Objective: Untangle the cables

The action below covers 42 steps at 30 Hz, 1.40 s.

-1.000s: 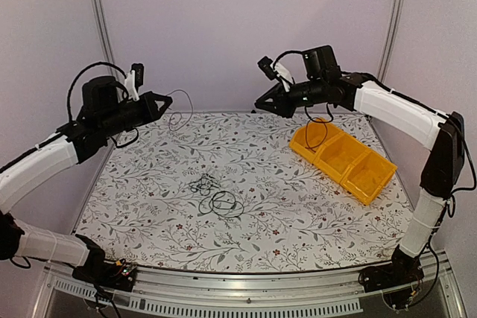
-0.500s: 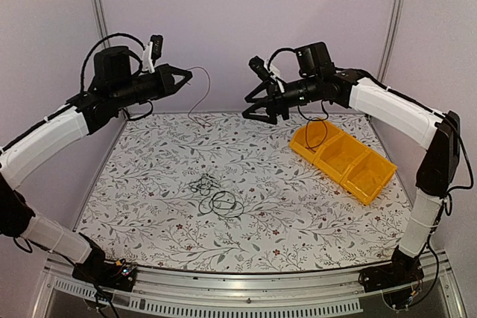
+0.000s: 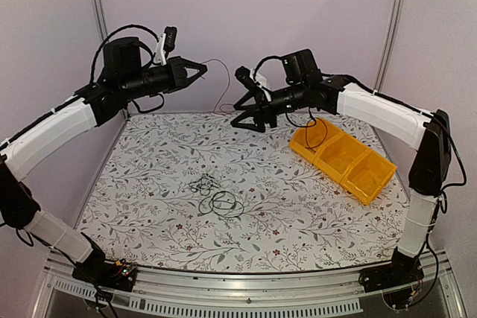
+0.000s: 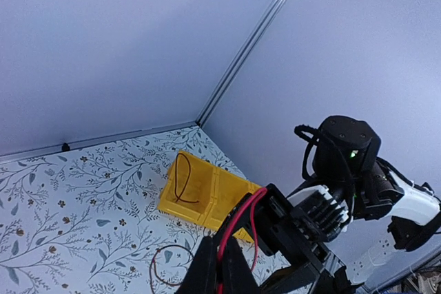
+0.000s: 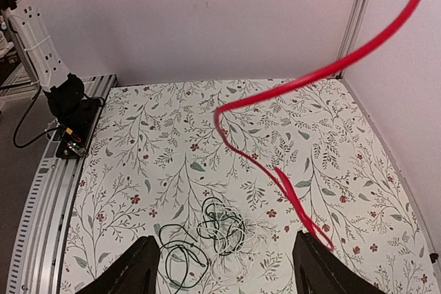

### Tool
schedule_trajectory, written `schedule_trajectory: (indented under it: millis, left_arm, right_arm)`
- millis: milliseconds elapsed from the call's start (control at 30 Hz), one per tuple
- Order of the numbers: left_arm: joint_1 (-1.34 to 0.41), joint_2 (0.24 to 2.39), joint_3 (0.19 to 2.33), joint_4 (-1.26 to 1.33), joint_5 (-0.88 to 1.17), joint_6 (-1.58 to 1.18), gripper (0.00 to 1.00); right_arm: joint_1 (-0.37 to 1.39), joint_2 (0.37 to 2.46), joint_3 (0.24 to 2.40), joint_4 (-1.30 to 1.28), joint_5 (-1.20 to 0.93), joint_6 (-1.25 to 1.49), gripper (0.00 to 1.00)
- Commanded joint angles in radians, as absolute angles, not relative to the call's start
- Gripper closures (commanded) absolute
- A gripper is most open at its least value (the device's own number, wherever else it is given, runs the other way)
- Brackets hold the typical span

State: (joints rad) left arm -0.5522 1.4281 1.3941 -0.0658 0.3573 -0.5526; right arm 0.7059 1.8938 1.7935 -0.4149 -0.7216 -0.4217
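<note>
Up above the table, the left pincer (image 4: 220, 266) is clamped on one end of the red cable (image 4: 241, 215), its two dark fingers pressed together with the strand pinched between them. That cable is thin, smooth and round, bright red close to a lens and dark red-brown from farther off. From the left pincer's tips it arcs forward, then drops in loose bends. Its free end curls into a small loop hanging beneath and ahead of those tips.

The right pincer (image 3: 238, 113) faces the left one, its black fingers spread wide with nothing between them. The hanging strand passes just in front of its tips, apart from them.

Far beneath both pincers, and nearer the arm bases than either, the clump (image 3: 215, 195) lies on the tablecloth (image 3: 298, 214), a matte sheet printed with grey leaves and small red flowers. It is a flat tangle of hair-thin wires, black and whitish, wound in small overlapping rings. In the right wrist view it sits framed between that pincer's fingers.

Below the right pincer and off to its right stands a glossy yellow plastic bin (image 3: 369, 173) of three compartments. A dark cable (image 3: 317, 133) is coiled in the compartment nearest that pincer.
</note>
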Motion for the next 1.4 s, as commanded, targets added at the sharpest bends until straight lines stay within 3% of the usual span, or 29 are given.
schedule_trajectory:
  millis: [0,367,467,567,667,867,1067,1233,1367]
  left_arm:
    - [-0.573,1.452,1.438,-0.057,0.387,-0.564,1.00]
    - [-0.579,1.468,1.440,-0.039,0.396,-0.572,1.00]
    - [-0.579,1.472,1.440,-0.031,0.399,-0.578,1.00]
    - [-0.578,1.474,1.442,-0.028,0.396,-0.577,1.00]
    - [-0.579,1.472,1.441,-0.033,0.389,-0.571,1.00]
    - [-0.559,1.425,1.382,-0.113,0.275,-0.537,1.00]
    - [-0.411,1.224,1.167,-0.216,0.096,-0.532,1.00]
    - [-0.290,1.112,1.039,-0.224,0.068,-0.566,1.00]
    - [-0.288,1.118,0.979,-0.108,0.124,-0.638,1.00]
  right_arm:
    - [0.707,1.911,1.824,-0.361,-0.620,-0.397,0.30]
    - [0.707,1.917,1.829,-0.362,-0.500,-0.434,0.38]
    - [0.707,1.922,1.827,-0.360,-0.500,-0.436,0.57]
    - [0.707,1.922,1.823,-0.355,-0.499,-0.420,0.90]
    - [0.707,1.921,1.822,-0.347,-0.477,-0.405,0.99]
    - [0.663,1.890,1.806,-0.334,-0.472,-0.333,1.00]
    - [0.474,1.833,1.723,-0.311,-0.500,-0.191,1.00]
    - [0.344,1.818,1.677,-0.296,-0.464,-0.103,1.00]
    - [0.319,1.822,1.671,-0.298,-0.437,-0.124,1.00]
